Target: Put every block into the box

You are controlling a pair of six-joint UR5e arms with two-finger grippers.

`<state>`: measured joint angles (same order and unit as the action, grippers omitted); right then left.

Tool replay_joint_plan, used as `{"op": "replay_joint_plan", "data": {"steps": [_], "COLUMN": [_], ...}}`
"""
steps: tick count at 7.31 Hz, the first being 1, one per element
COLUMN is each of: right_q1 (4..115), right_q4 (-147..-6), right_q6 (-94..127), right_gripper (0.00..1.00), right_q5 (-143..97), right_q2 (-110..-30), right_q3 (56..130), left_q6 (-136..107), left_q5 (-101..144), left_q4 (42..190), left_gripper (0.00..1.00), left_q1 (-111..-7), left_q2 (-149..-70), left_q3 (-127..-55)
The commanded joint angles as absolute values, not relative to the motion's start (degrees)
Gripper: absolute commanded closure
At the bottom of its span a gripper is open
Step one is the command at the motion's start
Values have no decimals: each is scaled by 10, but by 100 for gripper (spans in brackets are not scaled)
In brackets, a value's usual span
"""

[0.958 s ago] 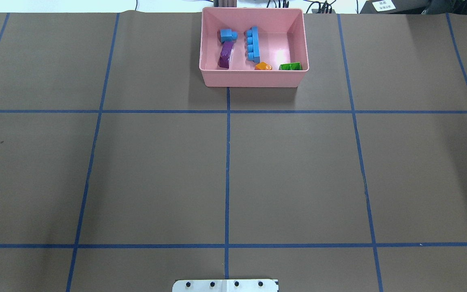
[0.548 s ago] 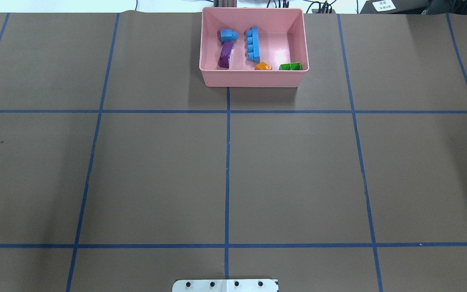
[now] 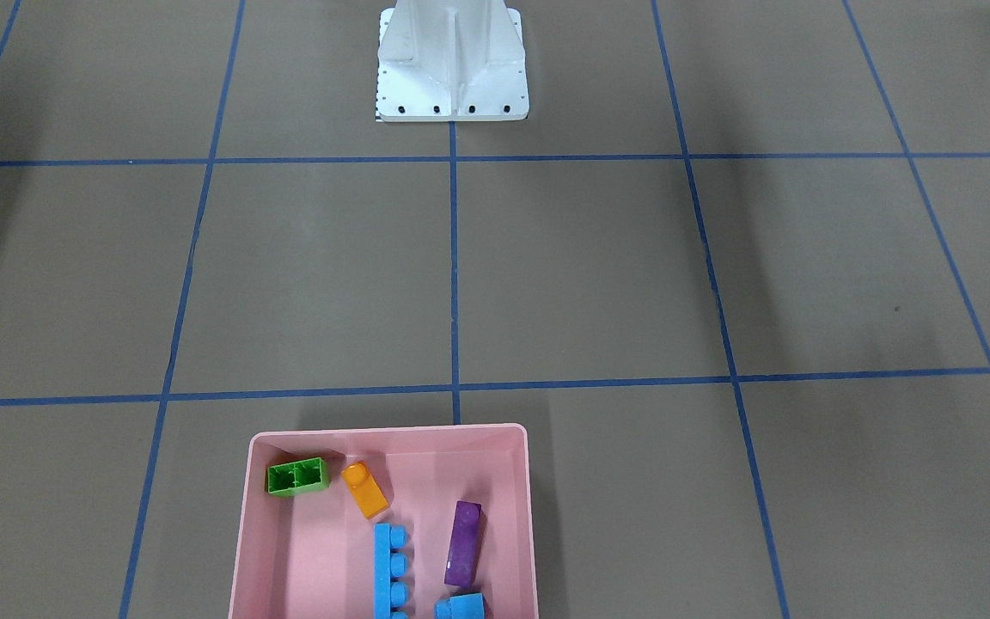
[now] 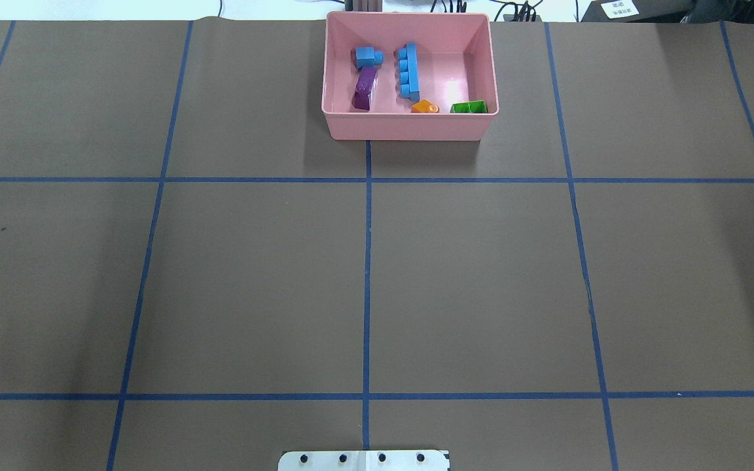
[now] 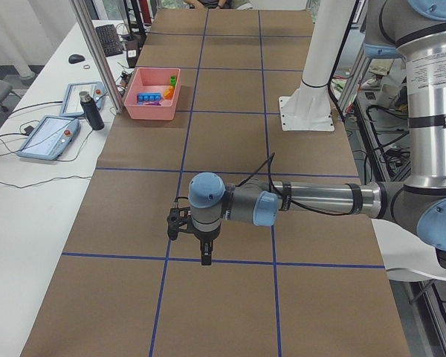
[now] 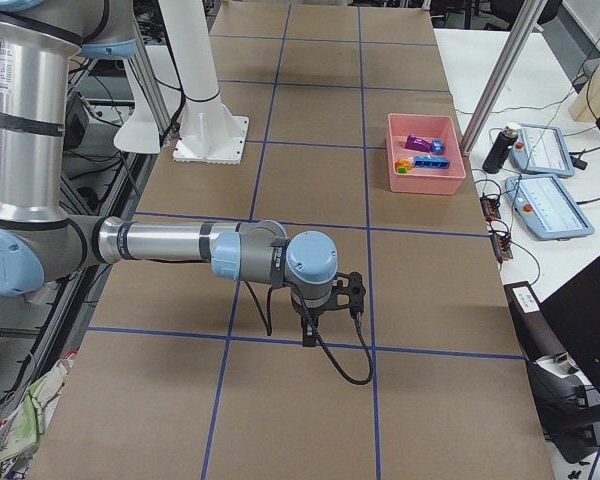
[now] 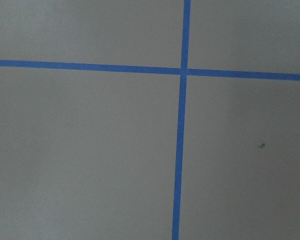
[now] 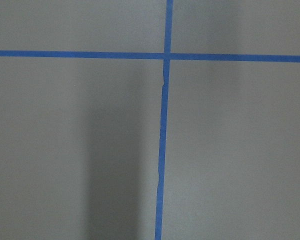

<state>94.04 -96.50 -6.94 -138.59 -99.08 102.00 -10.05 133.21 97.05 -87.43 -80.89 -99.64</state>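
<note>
The pink box (image 4: 410, 127) stands at the table's far middle edge. All the blocks lie inside it: a short blue (image 4: 366, 57), a long blue (image 4: 408, 72), a purple (image 4: 364, 89), an orange (image 4: 425, 106) and a green one (image 4: 469, 107). The front-facing view shows the same box (image 3: 392, 430) with the green brick (image 3: 296, 476) on its side. My left gripper (image 5: 205, 256) hangs over the bare table far from the box, and so does my right gripper (image 6: 308, 335). Both show only in the side views, so I cannot tell if they are open or shut.
The white robot base (image 3: 452, 64) stands at the near middle edge. Blue tape lines grid the brown table cover. Beside the box end, off the cover, are a dark bottle (image 5: 89, 111) and tablets (image 5: 50, 137).
</note>
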Motion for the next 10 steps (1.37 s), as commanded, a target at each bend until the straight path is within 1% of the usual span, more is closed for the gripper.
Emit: {"op": "replay_joint_plan", "data": {"steps": [1,3,6,10], "right_q1": [940,940,940,940], "right_q4": [-964,-955,-912,-912], "right_q6": [-70,-70,-44,-35], "right_gripper": [0,0,0,0], "right_q5": [-1374,-1327,-1327,-1330], "right_q2": [-991,-996,-997,-997], "right_q3": [1019,1029,1028,1027], "left_q6": [-99,-99,-99,-99], "left_q5": [1322,1322,1321,1321], "left_q4": [969,970,970,970], "left_gripper": [0,0,0,0], "left_q1": [-875,-875,-875,-874], "left_q2": [-812,-813,-813,-813], "left_q3": [-994,-994,-993,-992]}}
